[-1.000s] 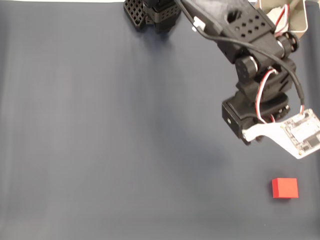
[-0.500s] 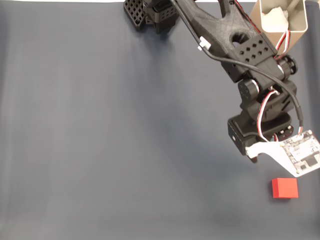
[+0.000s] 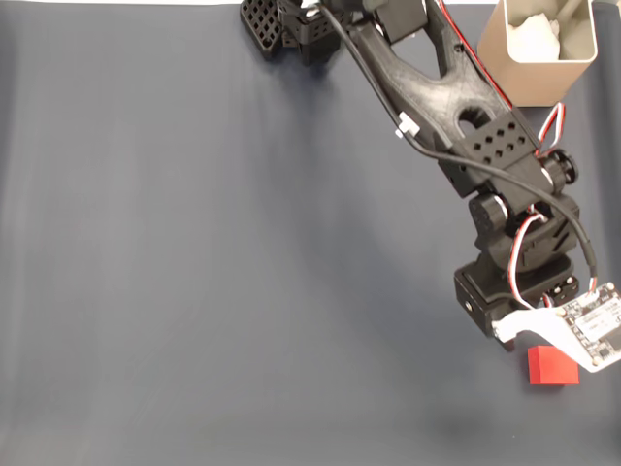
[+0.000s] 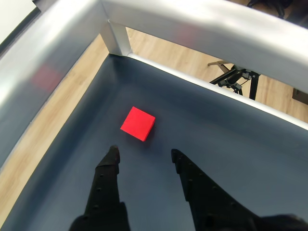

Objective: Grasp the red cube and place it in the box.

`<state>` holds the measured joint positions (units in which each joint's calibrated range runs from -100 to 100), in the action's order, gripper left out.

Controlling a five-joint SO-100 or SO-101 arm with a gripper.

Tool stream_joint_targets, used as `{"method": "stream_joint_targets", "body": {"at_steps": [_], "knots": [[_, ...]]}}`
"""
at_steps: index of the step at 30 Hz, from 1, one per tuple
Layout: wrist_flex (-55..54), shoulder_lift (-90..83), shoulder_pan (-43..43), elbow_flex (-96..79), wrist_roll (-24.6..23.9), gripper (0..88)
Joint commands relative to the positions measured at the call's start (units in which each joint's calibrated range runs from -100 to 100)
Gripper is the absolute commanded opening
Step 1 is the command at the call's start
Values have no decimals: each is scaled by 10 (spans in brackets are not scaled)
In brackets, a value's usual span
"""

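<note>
The red cube (image 3: 553, 367) lies on the dark mat near the bottom right of the fixed view, partly under the white board on my wrist. In the wrist view the red cube (image 4: 138, 123) sits just beyond my black fingertips, a little left of the gap. My gripper (image 4: 144, 153) is open, with nothing between its fingers. The fixed view hides the fingers under the arm's wrist (image 3: 519, 291). The beige box (image 3: 543, 49) stands at the top right with something pale inside.
The arm's black base (image 3: 291, 24) is at the top centre of the fixed view. The mat (image 3: 194, 243) stretches bare to the left. In the wrist view a silver rail (image 4: 192, 21) and a wooden floor lie past the mat's edge.
The arm has stretched down toward the cube; its wrist now overlaps the cube's top edge in the fixed view. The box, covered by the arm before, is now exposed. The cube has not moved.
</note>
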<state>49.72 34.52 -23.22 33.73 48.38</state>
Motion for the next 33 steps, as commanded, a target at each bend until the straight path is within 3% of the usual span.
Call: {"method": "stream_joint_targets", "body": {"at_steps": [1,33], "knots": [[-11,11,-2,53,6,263],[-67,159,-20,193,9,339]]}}
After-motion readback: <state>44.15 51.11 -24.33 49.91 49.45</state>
